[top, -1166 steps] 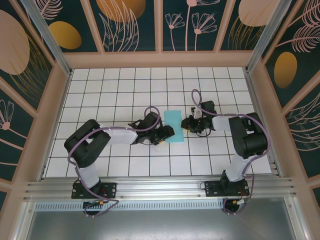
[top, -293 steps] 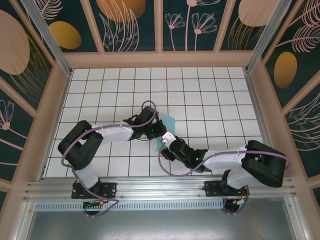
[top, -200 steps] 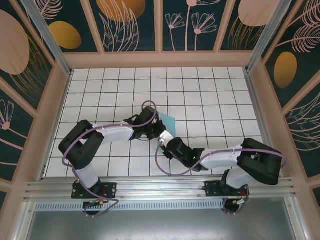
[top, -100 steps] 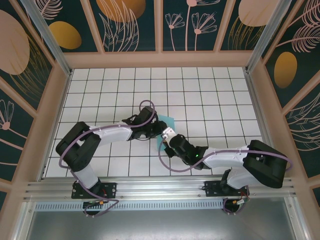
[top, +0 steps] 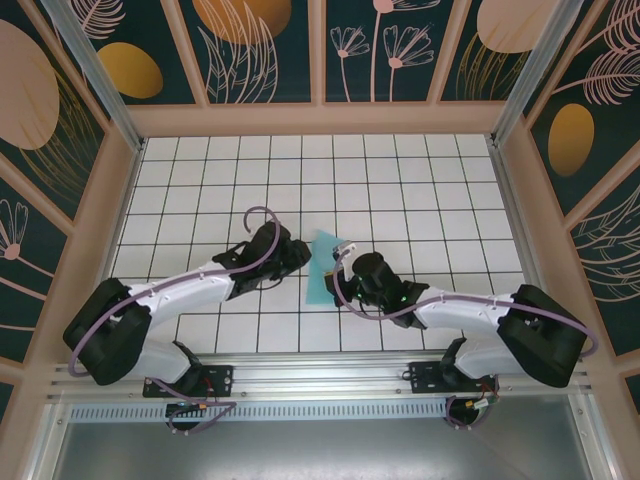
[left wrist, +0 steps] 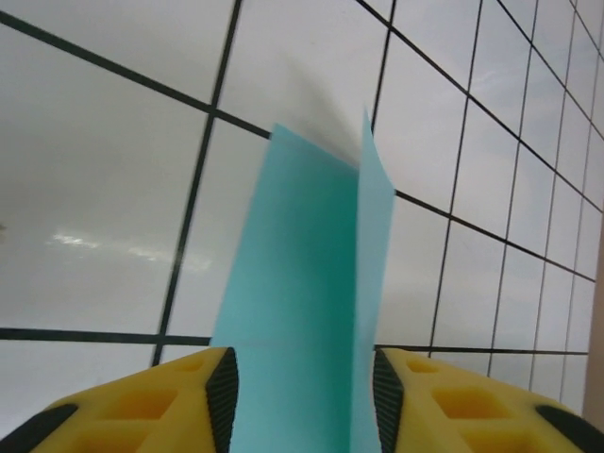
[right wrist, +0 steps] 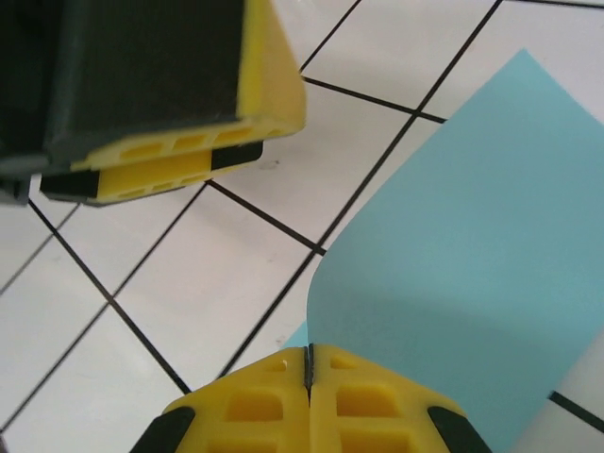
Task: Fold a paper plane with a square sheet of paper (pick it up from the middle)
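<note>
The square sheet of paper is light turquoise and lies folded lengthwise in the middle of the tiled table. One flap stands up along a crease. My left gripper sits just left of the sheet, open. In the left wrist view the sheet runs away from between the spread fingers of the left gripper. My right gripper is at the sheet's right side. Its fingers are pressed together on the curled edge of the sheet. Both left fingers show close by.
The table is white grid tiles with wooden walls on three sides. An aluminium rail runs along the near edge. Both arms lie low across the front rows. Open tiles stretch behind the sheet and to both sides.
My left gripper has partly closed and drawn back left off the sheet, the arm now lying lower. My right gripper has shut and shifted up and right, and more of the sheet shows.
</note>
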`<act>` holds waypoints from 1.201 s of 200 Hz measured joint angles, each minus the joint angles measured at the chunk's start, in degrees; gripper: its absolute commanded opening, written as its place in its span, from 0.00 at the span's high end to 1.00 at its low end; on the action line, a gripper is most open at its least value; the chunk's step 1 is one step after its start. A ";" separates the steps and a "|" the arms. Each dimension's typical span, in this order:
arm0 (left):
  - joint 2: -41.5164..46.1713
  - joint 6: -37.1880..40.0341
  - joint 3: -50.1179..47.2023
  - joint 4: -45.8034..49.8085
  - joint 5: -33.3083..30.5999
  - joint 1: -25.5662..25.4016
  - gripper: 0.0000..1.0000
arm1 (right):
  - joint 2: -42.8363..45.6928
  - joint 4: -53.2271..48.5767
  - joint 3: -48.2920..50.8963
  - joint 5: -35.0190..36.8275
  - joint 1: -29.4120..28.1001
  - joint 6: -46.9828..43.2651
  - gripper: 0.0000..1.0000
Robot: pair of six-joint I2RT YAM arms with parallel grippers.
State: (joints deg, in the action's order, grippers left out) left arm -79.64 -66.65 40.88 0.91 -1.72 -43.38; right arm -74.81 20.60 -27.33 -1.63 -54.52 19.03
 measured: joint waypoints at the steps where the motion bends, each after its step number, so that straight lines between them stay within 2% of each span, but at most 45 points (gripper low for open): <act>1: 0.07 0.04 -0.07 0.02 -0.02 0.00 0.64 | -0.07 0.00 -0.07 -0.07 0.02 0.13 1.00; 47: 3.08 -1.70 -4.07 0.00 -0.15 0.00 0.86 | -4.57 1.57 -2.29 -2.78 0.11 10.36 1.00; 63: 2.40 -1.99 -4.92 -0.70 1.49 0.00 0.89 | -5.42 2.12 -2.27 -2.84 0.11 13.20 1.00; 137: -8.28 -3.89 -5.14 -9.77 11.76 0.00 0.96 | -6.19 5.88 -0.39 -2.78 0.22 20.46 1.00; 193: -13.35 -4.59 -4.83 -11.65 13.11 -0.02 0.95 | -7.04 6.21 -0.24 -3.08 0.57 21.27 1.00; 240: -14.84 -4.52 -4.55 -13.20 13.29 -0.02 0.94 | -7.87 4.20 -0.24 -7.06 5.01 22.01 1.00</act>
State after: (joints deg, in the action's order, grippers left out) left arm -94.48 -71.18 36.34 -12.29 11.57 -43.40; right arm -82.67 24.80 -27.57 -8.69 -49.52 41.04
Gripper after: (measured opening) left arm 0.071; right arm 0.068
